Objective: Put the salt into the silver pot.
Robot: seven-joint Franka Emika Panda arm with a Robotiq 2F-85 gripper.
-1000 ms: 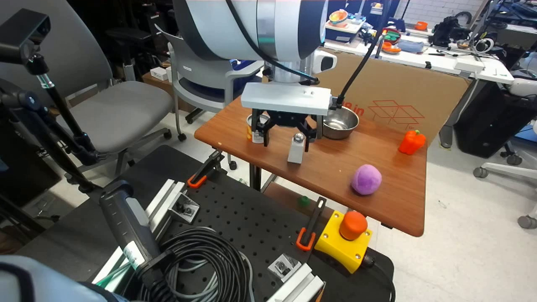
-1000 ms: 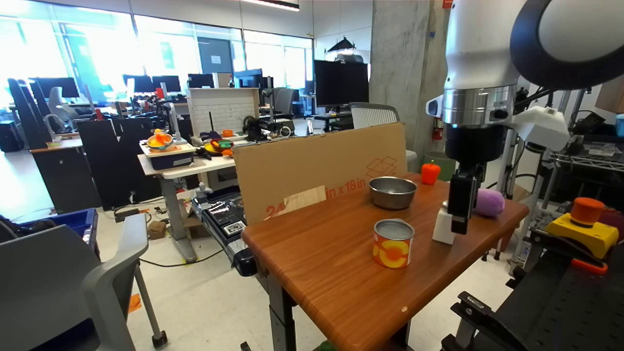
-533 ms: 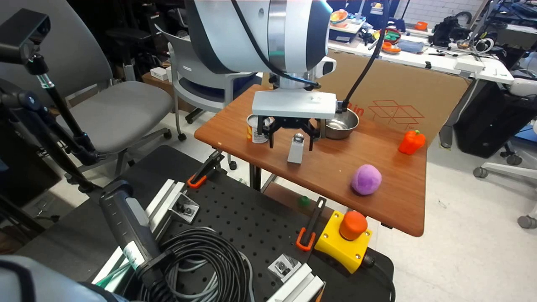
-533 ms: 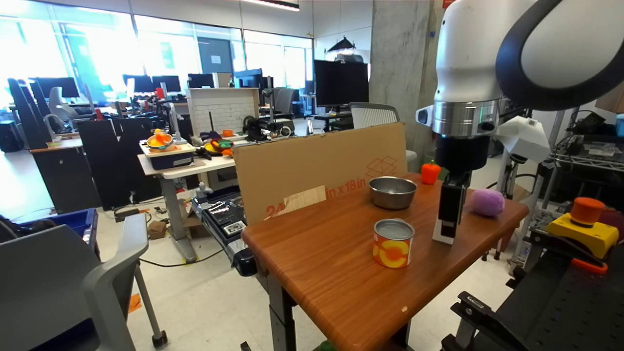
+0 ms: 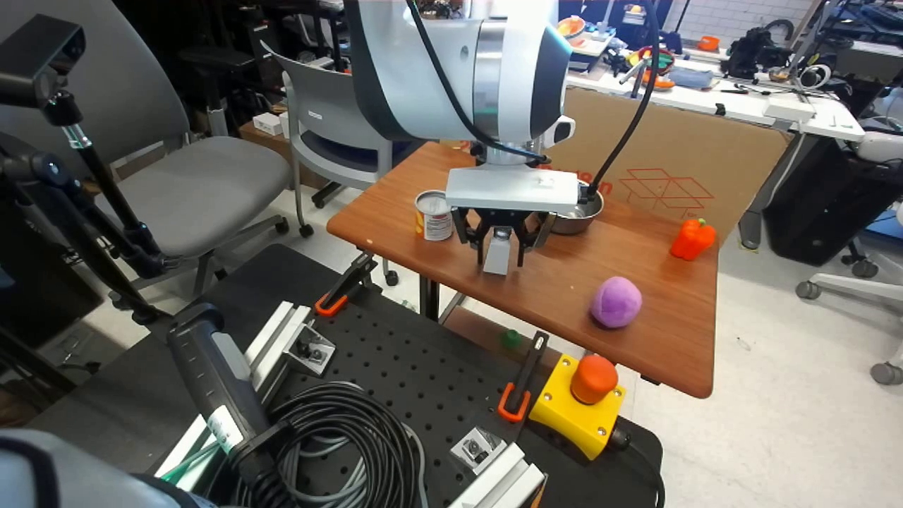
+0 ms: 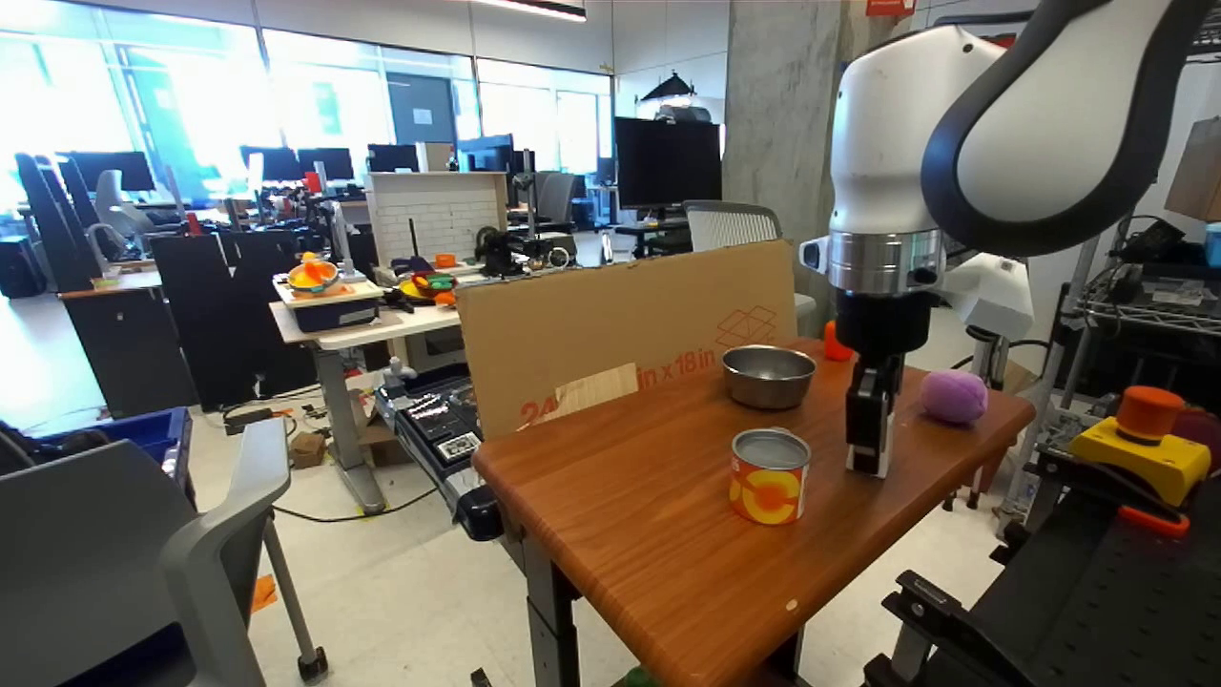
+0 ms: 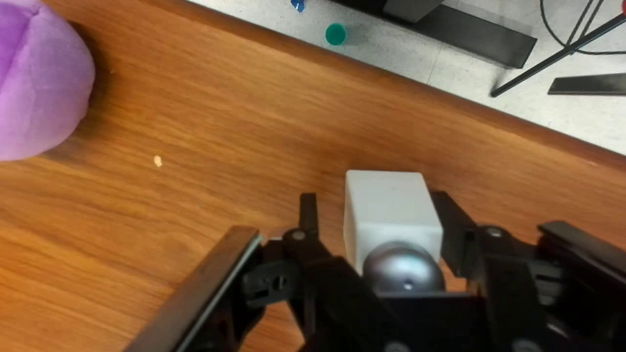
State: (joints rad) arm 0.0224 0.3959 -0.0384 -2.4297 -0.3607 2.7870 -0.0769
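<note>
The salt [image 7: 393, 205] stands outside the silver pot [image 6: 769, 387], between 2 fingers [image 7: 452, 234].

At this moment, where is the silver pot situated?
In an exterior view, the silver pot stands right of centre on the brown table, in front of the cardboard panel, with the orange-labelled can nearer the camera.

open room lies between salt [image 5: 497, 256] and silver pot [image 6: 768, 380].
</note>
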